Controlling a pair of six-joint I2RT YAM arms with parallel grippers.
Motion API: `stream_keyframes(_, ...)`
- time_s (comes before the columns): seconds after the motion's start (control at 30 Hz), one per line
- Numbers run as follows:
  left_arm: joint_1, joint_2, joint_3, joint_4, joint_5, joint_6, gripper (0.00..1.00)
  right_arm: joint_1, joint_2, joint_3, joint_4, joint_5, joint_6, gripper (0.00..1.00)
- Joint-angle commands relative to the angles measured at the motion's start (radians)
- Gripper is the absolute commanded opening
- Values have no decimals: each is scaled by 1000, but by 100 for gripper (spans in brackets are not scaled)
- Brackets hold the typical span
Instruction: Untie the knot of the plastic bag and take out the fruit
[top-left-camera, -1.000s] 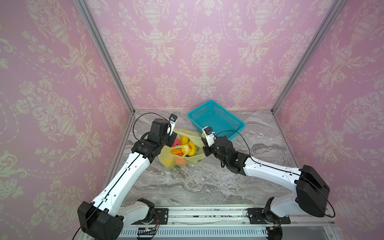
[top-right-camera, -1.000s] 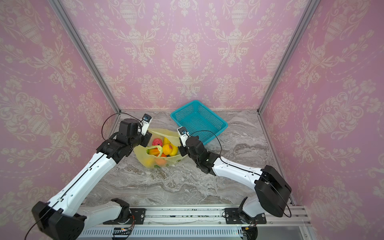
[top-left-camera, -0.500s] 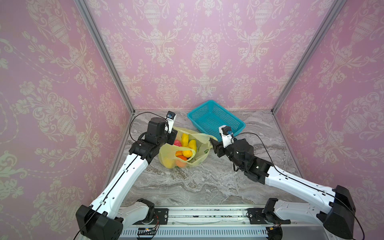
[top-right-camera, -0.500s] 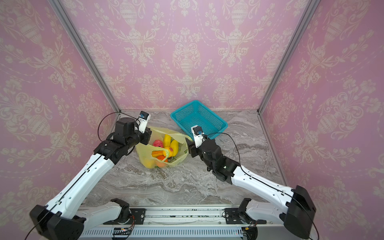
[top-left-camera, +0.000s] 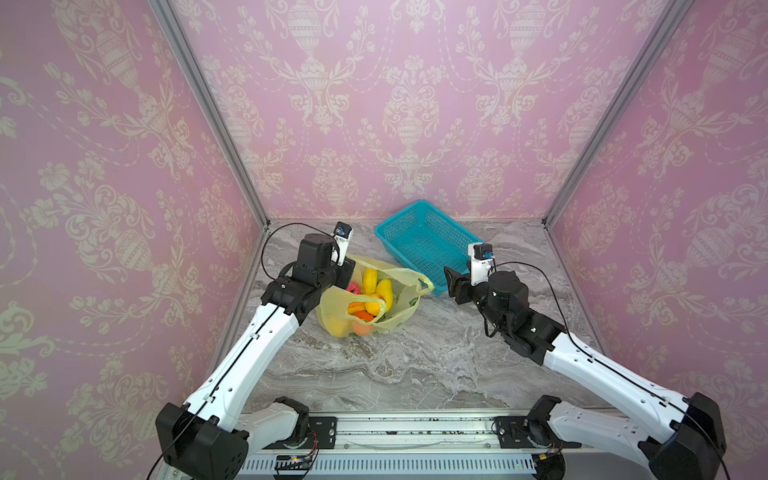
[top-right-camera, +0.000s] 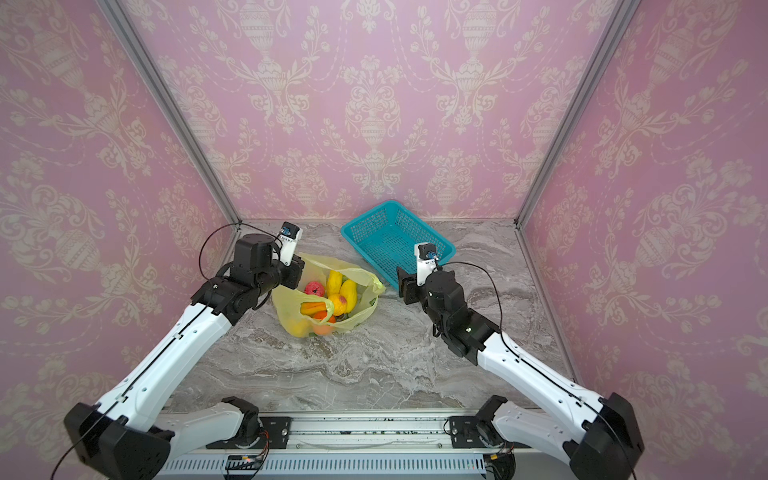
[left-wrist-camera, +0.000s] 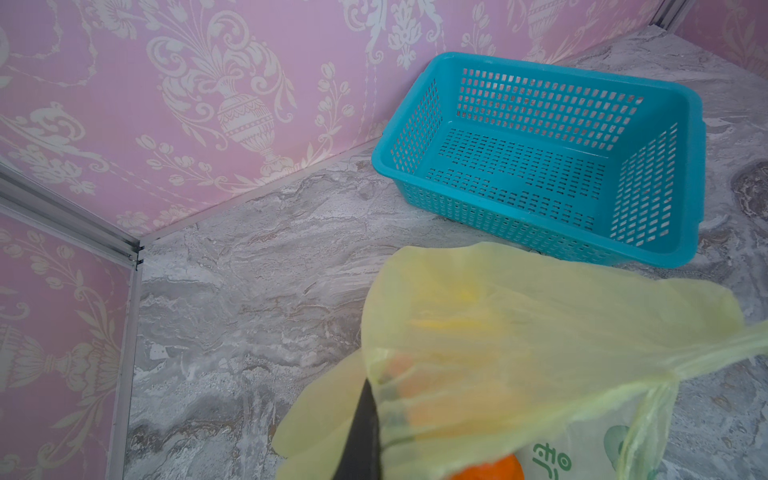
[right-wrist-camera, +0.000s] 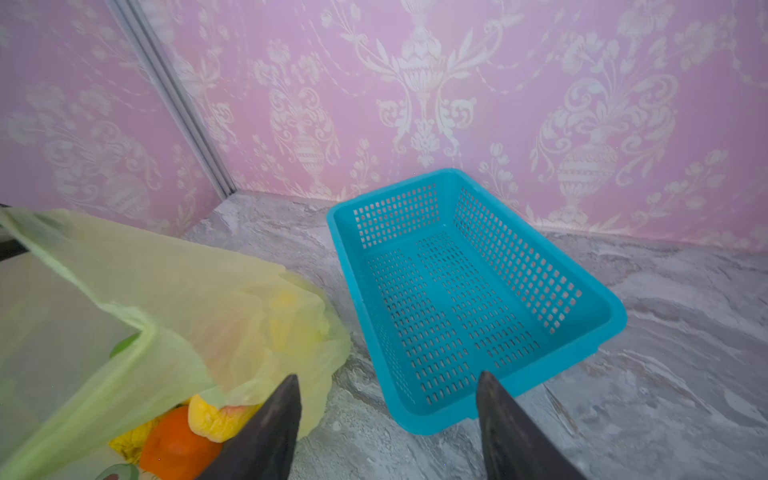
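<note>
The right gripper (top-left-camera: 453, 286) has just let go of the plastic bag (top-left-camera: 332, 303) and pulled back to the bag's 3 o'clock. Its fingers (right-wrist-camera: 291, 399) stand wide with nothing between them, and the basket (top-left-camera: 398, 217) lies beyond at 12 o'clock. The left gripper (top-left-camera: 347, 272) stays pinched shut on the bag's rim at its 10 o'clock edge, holding that side up off the bench (top-left-camera: 415, 353). The bag sits left of the bench's middle with its mouth gaping. The fruit (top-left-camera: 376, 291) lies bare inside: yellow, orange and one pink piece. No tie crosses the opening, so the knot looks undone. Lifting fruit out is likely next, with the freed right gripper.
</note>
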Motion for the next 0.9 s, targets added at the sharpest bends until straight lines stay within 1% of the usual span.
stream_keyframes(0.0, 4, -36, 2, 9, -9, -22, 0, -94, 109, 116, -108, -111, 79, 67)
stream_keyframes(0.07, 4, -41, 1, 10, -5, -16, 0, -136, 231, 223, -210, -149, 87, 65)
stream_keyframes(0.17, 4, -49, -6, 19, -17, -12, 0, -149, 413, 374, -319, -122, 52, 65)
stream_keyframes(0.3, 4, -54, -2, 16, -2, -17, 0, -157, 635, 560, -443, -101, 25, 64)
stream_keyframes(0.47, 4, -61, -1, 15, 9, -23, 0, -158, 840, 763, -565, -72, 15, 60)
stream_keyframes(0.53, 4, -64, 2, 9, 5, -21, 0, -159, 875, 787, -581, -62, 19, 60)
stream_keyframes(0.67, 4, -78, 1, 12, 5, -24, 0, -159, 894, 779, -594, -53, 24, 61)
stream_keyframes(0.87, 4, -78, 1, 12, 14, -27, 0, -159, 826, 636, -534, -92, 68, 59)
